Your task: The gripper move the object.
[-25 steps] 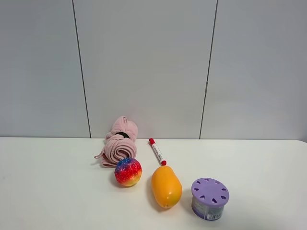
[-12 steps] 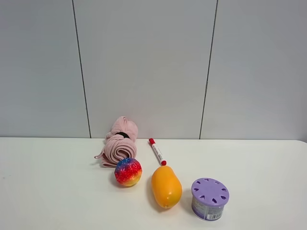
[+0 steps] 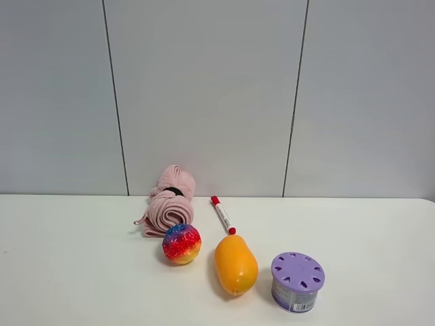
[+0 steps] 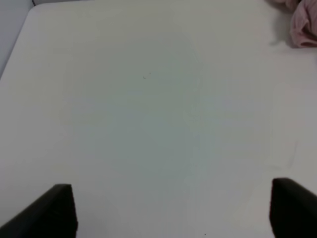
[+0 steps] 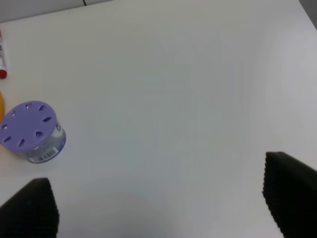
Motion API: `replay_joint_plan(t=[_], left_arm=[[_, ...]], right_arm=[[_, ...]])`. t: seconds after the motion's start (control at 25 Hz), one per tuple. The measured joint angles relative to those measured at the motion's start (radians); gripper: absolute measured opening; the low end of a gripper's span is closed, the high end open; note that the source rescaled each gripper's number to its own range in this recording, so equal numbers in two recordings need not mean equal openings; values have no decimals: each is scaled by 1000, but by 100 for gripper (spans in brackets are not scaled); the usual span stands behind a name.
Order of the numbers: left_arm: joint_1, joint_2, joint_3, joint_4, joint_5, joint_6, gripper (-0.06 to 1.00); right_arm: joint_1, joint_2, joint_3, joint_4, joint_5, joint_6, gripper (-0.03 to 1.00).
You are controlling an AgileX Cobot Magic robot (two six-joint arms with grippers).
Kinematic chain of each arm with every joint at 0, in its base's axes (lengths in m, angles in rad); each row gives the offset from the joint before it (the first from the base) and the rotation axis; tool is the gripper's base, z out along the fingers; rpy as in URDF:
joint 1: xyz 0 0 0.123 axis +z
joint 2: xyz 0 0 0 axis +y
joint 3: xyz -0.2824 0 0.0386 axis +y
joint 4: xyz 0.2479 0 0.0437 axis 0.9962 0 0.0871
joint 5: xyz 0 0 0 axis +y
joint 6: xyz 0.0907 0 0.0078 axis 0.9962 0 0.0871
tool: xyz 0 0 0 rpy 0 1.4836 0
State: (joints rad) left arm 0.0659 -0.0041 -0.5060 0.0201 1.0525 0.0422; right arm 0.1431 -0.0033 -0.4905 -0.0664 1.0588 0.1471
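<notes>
The pale pink rolled towel bundle with a black band lies on the white table near the back wall, just behind the rainbow ball. A corner of it shows in the left wrist view. No arm shows in the exterior high view. My left gripper is open over bare table, its black fingertips far apart, well away from the towel. My right gripper is open and empty over bare table, with the purple container off to one side.
An orange mango-shaped toy lies beside the ball. A purple round container stands to its right. A red-capped marker lies behind the mango. A grey panelled wall closes the back.
</notes>
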Motion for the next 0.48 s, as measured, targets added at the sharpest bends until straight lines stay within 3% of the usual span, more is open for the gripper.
replay_joint_plan(t=[0.48], left_arm=[[0,0,0,0,0,0,100]], right_arm=[[0,0,0,0,0,0,98]])
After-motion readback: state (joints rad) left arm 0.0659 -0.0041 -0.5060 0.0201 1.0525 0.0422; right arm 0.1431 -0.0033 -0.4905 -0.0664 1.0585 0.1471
